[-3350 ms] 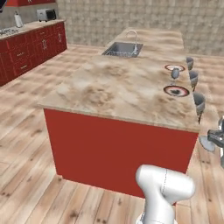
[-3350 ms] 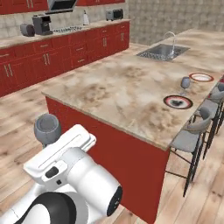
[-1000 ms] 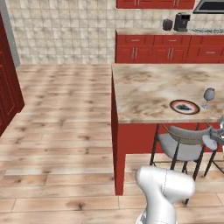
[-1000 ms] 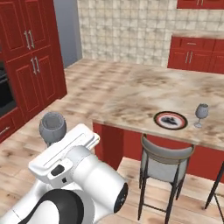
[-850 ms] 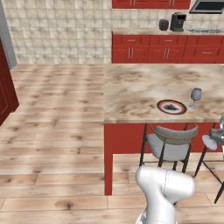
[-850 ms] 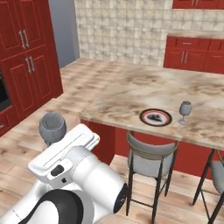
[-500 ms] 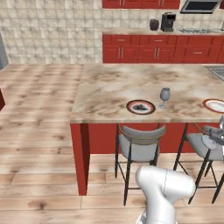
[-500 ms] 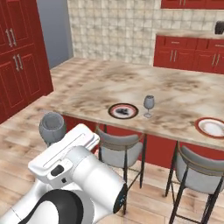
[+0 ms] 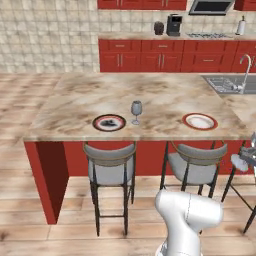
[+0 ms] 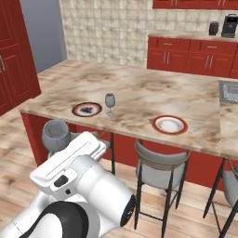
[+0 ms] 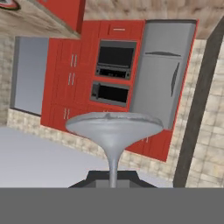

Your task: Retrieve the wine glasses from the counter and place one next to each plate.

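In the hand view we see the end effector (image 11: 113, 181) pinching the stem of a wine glass (image 11: 113, 129); the right base view seems to show its bowl beside the arm. From the base we see another glass (image 9: 136, 109) on the table (image 9: 160, 97), just beside the black-rimmed plate (image 9: 109, 122), with the red-rimmed plate (image 9: 199, 121) well apart.

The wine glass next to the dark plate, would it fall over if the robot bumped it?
Probably. The wine glass stands upright on a thin stem over a small round foot, so a sideways nudge could tip it. Its rounded bowl might then roll across the smooth island top.
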### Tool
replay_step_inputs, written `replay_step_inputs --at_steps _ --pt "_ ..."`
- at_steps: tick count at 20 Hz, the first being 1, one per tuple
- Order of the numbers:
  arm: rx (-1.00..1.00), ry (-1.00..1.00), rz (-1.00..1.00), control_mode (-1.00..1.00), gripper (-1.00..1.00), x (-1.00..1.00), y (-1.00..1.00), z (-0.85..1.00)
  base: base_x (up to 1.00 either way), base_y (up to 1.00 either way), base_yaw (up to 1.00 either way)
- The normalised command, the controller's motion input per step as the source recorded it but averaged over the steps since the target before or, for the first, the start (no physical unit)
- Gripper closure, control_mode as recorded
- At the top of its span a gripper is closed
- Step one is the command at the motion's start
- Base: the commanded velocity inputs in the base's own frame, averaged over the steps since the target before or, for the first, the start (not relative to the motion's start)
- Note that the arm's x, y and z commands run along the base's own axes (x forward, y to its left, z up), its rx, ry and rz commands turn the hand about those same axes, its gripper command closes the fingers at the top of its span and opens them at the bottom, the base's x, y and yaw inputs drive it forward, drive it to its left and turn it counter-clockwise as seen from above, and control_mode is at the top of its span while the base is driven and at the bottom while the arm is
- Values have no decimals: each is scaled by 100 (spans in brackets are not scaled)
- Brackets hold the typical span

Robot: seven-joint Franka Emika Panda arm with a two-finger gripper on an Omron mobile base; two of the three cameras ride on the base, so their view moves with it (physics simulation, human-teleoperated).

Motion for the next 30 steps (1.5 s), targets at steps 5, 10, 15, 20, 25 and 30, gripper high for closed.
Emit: replay_step_inputs --at_steps 5,10,15,20,25,30 --pt "0 0 0 100 100 0 0 0 76 -100 8" --pt "0 0 0 100 100 0 0 0 83 -69 8" --pt "0 0 0 100 100 0 0 0 49 -32 -9" --pt "0 0 0 100 100 0 0 0 35 -19 -52" --pt "0 0 0 100 100 0 0 0 30 -29 -46" --pt "0 0 0 100 100 0 0 0 48 -14 -12"
